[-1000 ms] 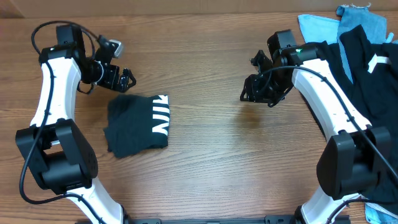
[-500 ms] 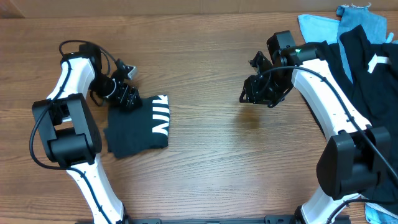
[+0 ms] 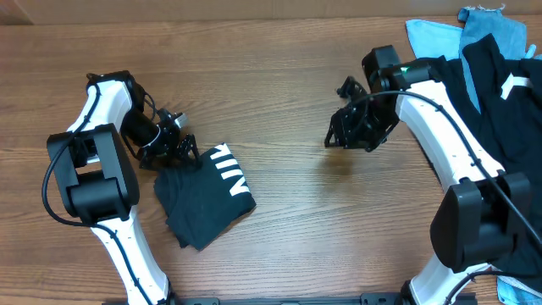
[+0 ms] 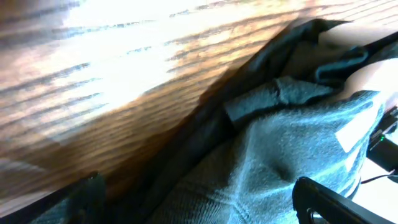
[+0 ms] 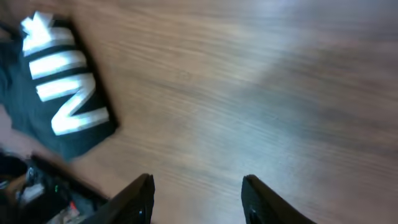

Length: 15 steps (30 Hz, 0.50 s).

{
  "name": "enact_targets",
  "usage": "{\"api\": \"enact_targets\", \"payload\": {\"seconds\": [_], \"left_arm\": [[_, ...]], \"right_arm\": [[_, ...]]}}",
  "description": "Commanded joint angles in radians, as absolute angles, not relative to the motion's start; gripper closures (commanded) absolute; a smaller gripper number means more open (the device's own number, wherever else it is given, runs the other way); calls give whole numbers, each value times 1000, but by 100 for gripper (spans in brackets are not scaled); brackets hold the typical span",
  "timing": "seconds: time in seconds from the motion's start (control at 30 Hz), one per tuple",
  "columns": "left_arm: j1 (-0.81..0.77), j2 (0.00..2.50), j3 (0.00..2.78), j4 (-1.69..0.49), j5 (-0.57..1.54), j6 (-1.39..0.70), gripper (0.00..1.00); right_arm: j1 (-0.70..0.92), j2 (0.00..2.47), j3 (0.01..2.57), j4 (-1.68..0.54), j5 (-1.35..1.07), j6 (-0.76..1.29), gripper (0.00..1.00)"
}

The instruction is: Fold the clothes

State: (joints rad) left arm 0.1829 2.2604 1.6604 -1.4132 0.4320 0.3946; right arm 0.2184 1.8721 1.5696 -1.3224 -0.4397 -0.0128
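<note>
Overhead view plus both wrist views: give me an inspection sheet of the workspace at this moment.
Surface: wooden table, bare across the middle.
Job's things: black NIKE shirt folded, lying askew at the left; pile of black clothes and light blue pieces unfolded at the right edge.
Clutter: nothing seen.
Grippers: left gripper open, at the shirt's upper corner, cloth between its fingers; right gripper open and empty above bare wood.
Cables: black cables run along both arms, clear of the cloth.
Surroundings: only a pale strip beyond the table's far edge.
</note>
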Motion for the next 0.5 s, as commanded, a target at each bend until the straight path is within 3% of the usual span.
{"api": "enact_targets", "payload": {"seconds": [0.0, 0.13, 0.23, 0.37, 0.47], "left_arm": [[173, 2272, 1660, -1334, 432, 449, 0], [162, 2272, 1660, -1298, 256, 437, 0], [161, 2272, 1660, -1256, 249, 438, 0], [161, 2272, 1660, -1242, 231, 418, 0], [161, 2272, 1660, -1242, 237, 418, 0]], "right_arm": [[274, 1863, 1571, -1338, -480, -57, 51], [319, 1863, 1571, -1372, -591, -58, 50], [390, 1863, 1571, -1376, -643, -57, 51], [566, 1878, 1570, -1393, -596, -57, 73], [662, 1929, 1569, -1404, -600, -49, 75]]}}
